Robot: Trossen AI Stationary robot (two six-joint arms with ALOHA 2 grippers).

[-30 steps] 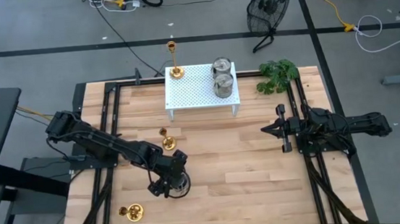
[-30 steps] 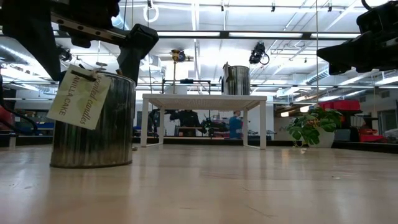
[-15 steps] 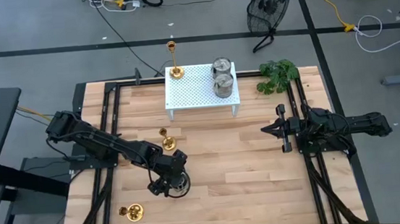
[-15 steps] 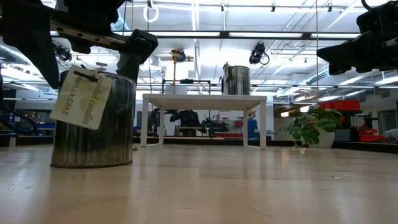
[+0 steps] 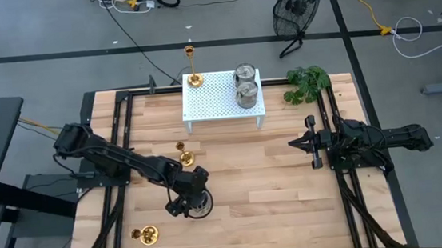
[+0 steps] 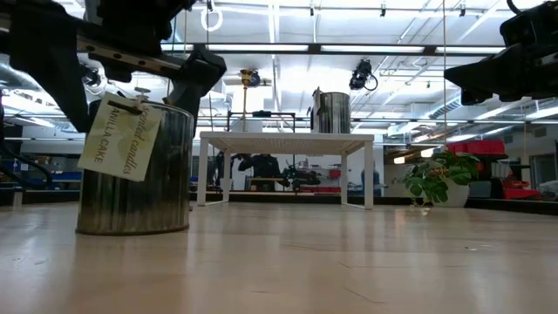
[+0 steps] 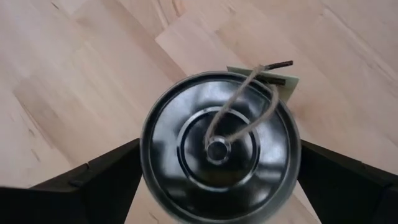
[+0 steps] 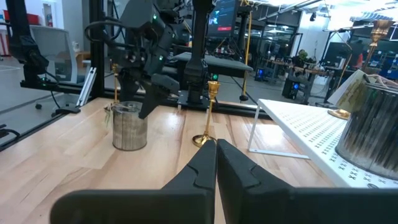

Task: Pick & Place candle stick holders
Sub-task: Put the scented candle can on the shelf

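From above, the left gripper point(image 5: 196, 200) sits over a silver can-like holder point(image 5: 202, 205) on the wooden table point(image 5: 276, 207), toward the front left, with bare boards open all around to its right. A gold holder point(image 5: 184, 154) stands just behind it, another gold one point(image 5: 145, 236) lies near the front left edge, and a third point(image 5: 192, 70) stands at the back left corner of the white rack point(image 5: 220, 100), right by its edge. Two more silver holders point(image 5: 246, 86) share the rack's right side. The right gripper point(image 5: 296, 143) waits well apart at the right, near the green plant point(image 5: 306, 82).

At table height the silver can point(image 6: 135, 167) stands flat on the wood with its paper tag point(image 6: 119, 138) hanging in front — the left arm's fingers point(image 6: 196, 74) flank it at the top, spread wide, not visibly pressing it.

The left wrist camera looks straight down on the can's lid point(image 7: 219, 147), a dark finger point(image 7: 102, 180) on either side, at its rim; whether they touch I cannot tell.

From the right wrist, its own fingers point(image 8: 217, 163) are pressed together on nothing — a clear stretch of table lies between them and the can point(image 8: 129, 125) and slim gold holder point(image 8: 208, 115).
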